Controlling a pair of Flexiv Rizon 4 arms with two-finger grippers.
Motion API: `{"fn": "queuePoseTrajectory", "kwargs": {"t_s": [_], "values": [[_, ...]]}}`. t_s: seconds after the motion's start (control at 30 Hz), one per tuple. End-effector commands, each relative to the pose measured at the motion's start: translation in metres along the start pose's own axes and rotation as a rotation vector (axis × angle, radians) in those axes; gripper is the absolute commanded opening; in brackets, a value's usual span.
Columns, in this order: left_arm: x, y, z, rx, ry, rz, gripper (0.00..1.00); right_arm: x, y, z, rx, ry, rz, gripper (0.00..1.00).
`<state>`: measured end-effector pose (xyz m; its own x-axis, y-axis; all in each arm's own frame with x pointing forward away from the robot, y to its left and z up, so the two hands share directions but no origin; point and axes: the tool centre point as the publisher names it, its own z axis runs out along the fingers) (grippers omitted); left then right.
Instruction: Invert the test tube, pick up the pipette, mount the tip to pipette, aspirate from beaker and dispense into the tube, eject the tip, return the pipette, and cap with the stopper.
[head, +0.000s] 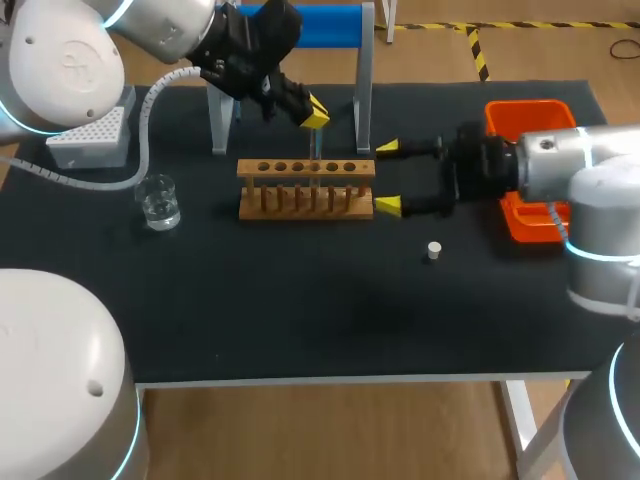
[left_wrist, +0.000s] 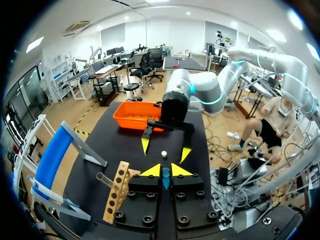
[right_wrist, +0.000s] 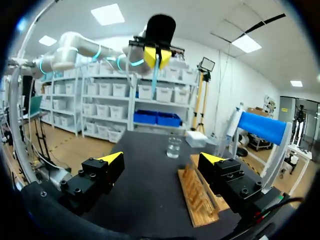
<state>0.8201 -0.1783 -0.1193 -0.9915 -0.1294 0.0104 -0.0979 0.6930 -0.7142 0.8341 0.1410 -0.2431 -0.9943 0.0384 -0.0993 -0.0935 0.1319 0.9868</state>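
Wooden rack (head: 305, 168): left gripper (head: 315, 113) clamped on tube (right_wrist: 155, 80), which hangs just above it. Right gripper (head: 388, 178) wide open, empty, at rack's right end. Inversion judged under way; pipetting and capping outstanding; stopper (head: 433, 250) lies near the rack.

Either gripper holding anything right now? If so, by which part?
The left gripper is shut on the test tube near its upper end; the tube hangs down over the rack. The right gripper is open, holding nothing.
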Motion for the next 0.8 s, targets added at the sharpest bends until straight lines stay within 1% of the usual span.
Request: {"fn": "queuePoseTrajectory", "kwargs": {"t_s": [0.03,0.13,0.27,0.57,0.8], "values": [[0.0,-0.001,-0.001,-0.004,0.002,-0.001,0.0,0.001,0.005,-0.035,-0.089,0.103,0.024,1.0],[0.0,-0.001,-0.001,-0.004,0.002,-0.001,0.0,0.003,0.012,-0.033,-0.121,0.136,0.049,1.0],[0.0,-0.001,-0.001,-0.004,0.002,-0.001,0.0,0.004,0.02,-0.029,-0.132,0.149,0.074,1.0],[0.0,-0.001,-0.001,-0.004,0.002,-0.001,0.0,0.002,0.036,-0.01,-0.098,0.155,0.145,1.0],[0.0,-0.001,-0.001,-0.004,0.002,-0.001,0.0,0.006,0.051,0.005,-0.086,0.161,0.142,1.0]]}}
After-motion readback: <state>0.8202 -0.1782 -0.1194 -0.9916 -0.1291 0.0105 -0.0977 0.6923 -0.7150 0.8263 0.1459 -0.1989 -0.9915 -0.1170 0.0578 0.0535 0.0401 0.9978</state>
